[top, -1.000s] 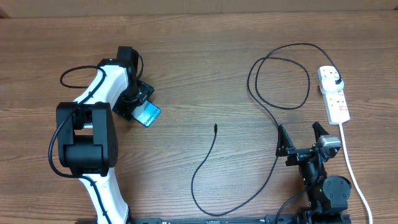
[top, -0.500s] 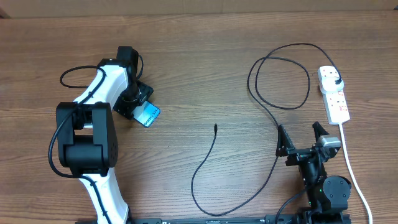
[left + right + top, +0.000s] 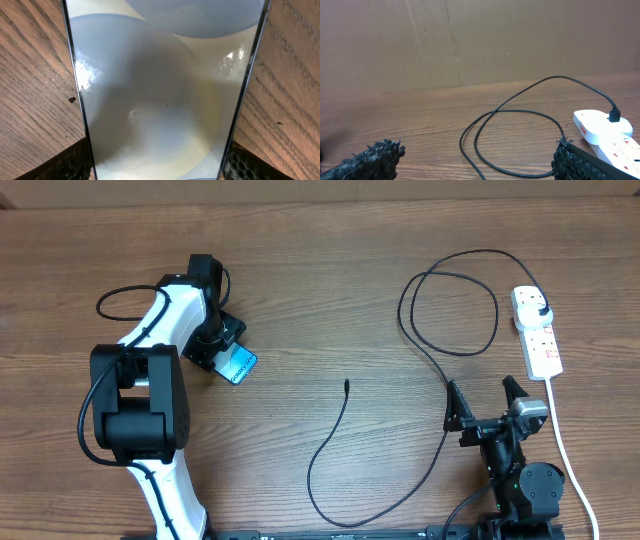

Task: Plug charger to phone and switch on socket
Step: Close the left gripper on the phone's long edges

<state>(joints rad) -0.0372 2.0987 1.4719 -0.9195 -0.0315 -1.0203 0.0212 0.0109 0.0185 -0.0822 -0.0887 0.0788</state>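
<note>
Wood-grain table (image 3: 320, 240) carries every part of the task, laid out in two groups that are well apart.

**Left side.** The phone (image 3: 238, 364) lies flat, screen up, at an angle near the left edge of the work area. The left gripper (image 3: 222, 345) is lowered directly over it. In the left wrist view the pale screen fills the frame, and one dark finger pad (image 3: 75, 162) shows at each lower corner, just outside the phone's long edges. The fingers straddle the body across its narrow width, the likely stance for gripping or steadying it. Whether the pads press on the edges or stand just clear cannot be told.

**Centre.** The charger (image 3: 401, 308) trails across the table in loose curves. Its connector tip (image 3: 346, 386) lies free on the wood, between the two arms and well apart from the phone. Connection to the phone is not yet made.

**Right side.** The socket (image 3: 537, 332) lies near the right edge, with its white cord (image 3: 565, 450) running toward the robot base. The charger's black plug (image 3: 541, 310) sits in the far outlet. The position of the switches is too small to read.

The right gripper (image 3: 483, 405) is parked raised near its base with fingers spread wide and nothing between them, beside the cable and near the socket. This placement suits reaching either the cable or the switch.
</note>
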